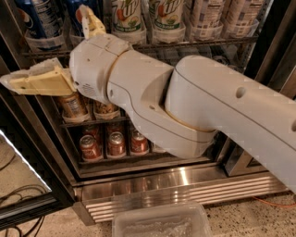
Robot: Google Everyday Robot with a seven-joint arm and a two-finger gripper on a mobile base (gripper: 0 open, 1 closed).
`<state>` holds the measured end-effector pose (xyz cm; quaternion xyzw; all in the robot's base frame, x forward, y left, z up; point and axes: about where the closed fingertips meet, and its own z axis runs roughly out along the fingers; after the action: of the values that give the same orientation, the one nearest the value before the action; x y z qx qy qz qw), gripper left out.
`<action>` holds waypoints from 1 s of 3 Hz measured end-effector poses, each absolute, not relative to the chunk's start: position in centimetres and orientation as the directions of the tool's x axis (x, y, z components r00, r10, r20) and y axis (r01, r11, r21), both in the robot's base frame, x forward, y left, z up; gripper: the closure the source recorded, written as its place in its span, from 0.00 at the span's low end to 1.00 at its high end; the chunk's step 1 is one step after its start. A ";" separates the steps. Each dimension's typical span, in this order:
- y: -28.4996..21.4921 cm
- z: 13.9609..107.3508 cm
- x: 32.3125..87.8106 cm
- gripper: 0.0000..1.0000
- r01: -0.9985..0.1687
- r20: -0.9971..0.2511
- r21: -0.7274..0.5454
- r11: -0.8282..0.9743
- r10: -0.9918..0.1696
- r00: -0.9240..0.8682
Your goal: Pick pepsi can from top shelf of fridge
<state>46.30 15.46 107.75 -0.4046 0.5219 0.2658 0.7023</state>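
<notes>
Two blue pepsi cans stand at the left end of the top shelf of the fridge, in clear trays; the second pepsi can is partly behind a finger. My gripper is open and empty, in front of the shelf's left end and just below the pepsi cans. One cream finger points left under the shelf rail, the other finger points up in front of the second can. My large white arm covers the middle of the fridge.
White-and-green 7UP cans and pale cans fill the rest of the top shelf. Orange-gold cans and red cans sit on lower shelves. A ribbed steel base, a clear plastic tub and floor cables lie below.
</notes>
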 end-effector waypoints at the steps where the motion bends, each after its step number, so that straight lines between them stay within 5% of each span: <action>1: 16.7 108.1 47.1 0.00 -0.802 -0.945 -0.292 0.521 -0.031 0.324; 3: 18.0 108.9 48.1 0.18 -0.802 -0.941 -0.285 0.524 0.004 0.337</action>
<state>48.08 18.01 108.86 -0.3978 0.5017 0.2821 0.7144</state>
